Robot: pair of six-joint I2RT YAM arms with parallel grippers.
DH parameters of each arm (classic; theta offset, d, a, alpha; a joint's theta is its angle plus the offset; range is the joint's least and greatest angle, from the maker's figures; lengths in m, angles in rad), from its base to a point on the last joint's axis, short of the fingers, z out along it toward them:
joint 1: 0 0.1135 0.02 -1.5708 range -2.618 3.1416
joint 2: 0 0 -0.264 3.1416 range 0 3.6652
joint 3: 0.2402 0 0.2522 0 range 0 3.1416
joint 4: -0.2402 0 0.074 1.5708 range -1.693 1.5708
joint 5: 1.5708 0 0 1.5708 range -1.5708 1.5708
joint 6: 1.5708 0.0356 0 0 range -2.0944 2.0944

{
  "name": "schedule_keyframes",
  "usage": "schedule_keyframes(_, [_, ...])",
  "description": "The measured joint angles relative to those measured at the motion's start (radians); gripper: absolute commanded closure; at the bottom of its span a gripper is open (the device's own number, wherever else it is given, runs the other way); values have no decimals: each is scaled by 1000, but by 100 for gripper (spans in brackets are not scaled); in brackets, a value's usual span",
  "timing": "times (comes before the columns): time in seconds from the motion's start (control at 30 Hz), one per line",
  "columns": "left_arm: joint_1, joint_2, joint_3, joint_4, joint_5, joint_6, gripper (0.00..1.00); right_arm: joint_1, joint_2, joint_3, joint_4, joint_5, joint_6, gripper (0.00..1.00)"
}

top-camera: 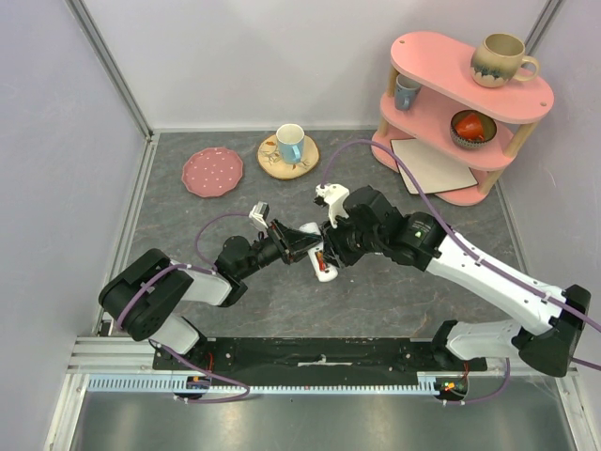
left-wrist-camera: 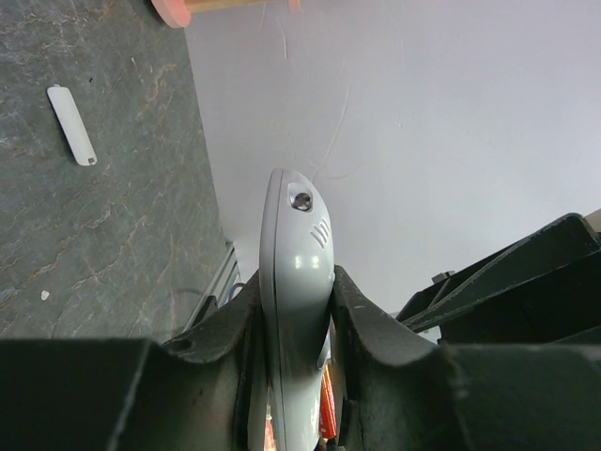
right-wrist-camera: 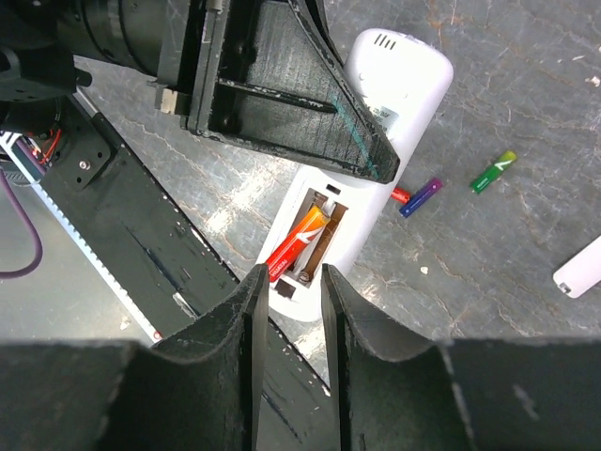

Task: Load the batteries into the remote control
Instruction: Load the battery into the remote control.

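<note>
The white remote control [right-wrist-camera: 394, 89] lies back-up over the table, pinched by its edges in my left gripper [left-wrist-camera: 296, 305], which is shut on it; one of its black fingers [right-wrist-camera: 282, 103] crosses the remote. In the open battery recess sits a red-orange battery [right-wrist-camera: 299, 246], and the slot beside it is bare. My right gripper [right-wrist-camera: 291, 279] hovers just off the recess end, open, with nothing between its fingers. Loose batteries lie on the table beside the remote: a red and blue-purple one [right-wrist-camera: 420, 195] and a green one [right-wrist-camera: 493, 172]. In the top view both grippers meet at the remote [top-camera: 325, 267].
The white battery cover [left-wrist-camera: 72, 125] lies on the grey table, off to one side. At the back stand a pink shelf [top-camera: 465, 113] with mugs and a bowl, a pink plate [top-camera: 212, 172] and a cup on a wooden coaster [top-camera: 289, 147].
</note>
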Motion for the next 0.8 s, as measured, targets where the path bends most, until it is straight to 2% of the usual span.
schedule_keyframes(0.8, [0,2,-4,-5,5,0,98,0,92,2,6,18,20,68])
